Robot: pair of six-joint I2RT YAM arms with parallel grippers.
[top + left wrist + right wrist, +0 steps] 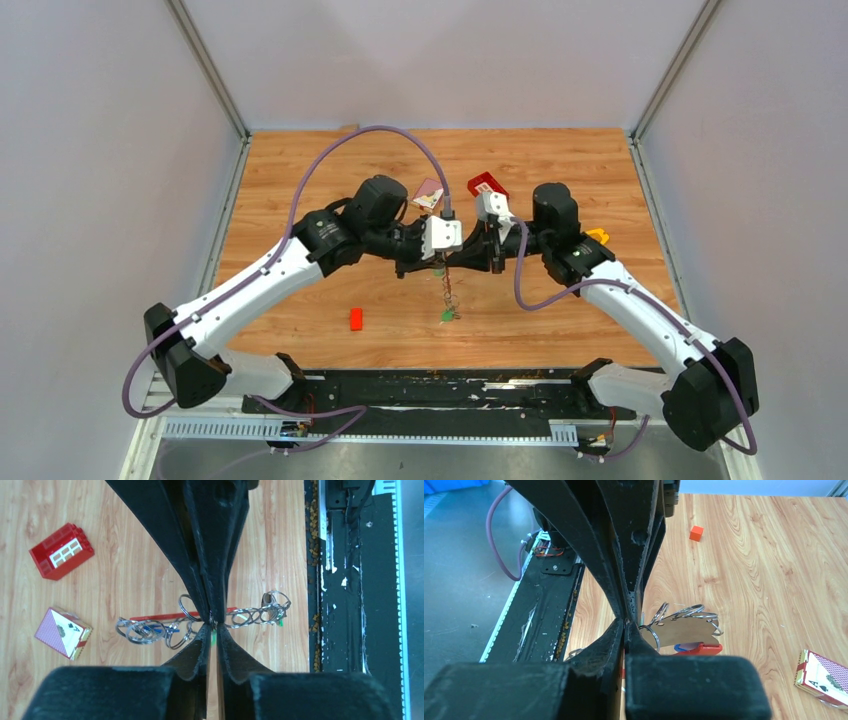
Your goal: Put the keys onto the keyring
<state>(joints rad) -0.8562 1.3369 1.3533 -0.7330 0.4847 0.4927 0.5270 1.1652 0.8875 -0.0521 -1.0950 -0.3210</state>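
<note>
Left gripper [212,622] is clamped shut on the keyring [172,630], which is hung above the table [300,160], right of the red block [356,318]. Keys [152,628] are seen among its rings. Right gripper [625,622] is pressed together beside those rings; a grip cannot be told.

Bright even light, soft shadows, blurred near foreground
</note>
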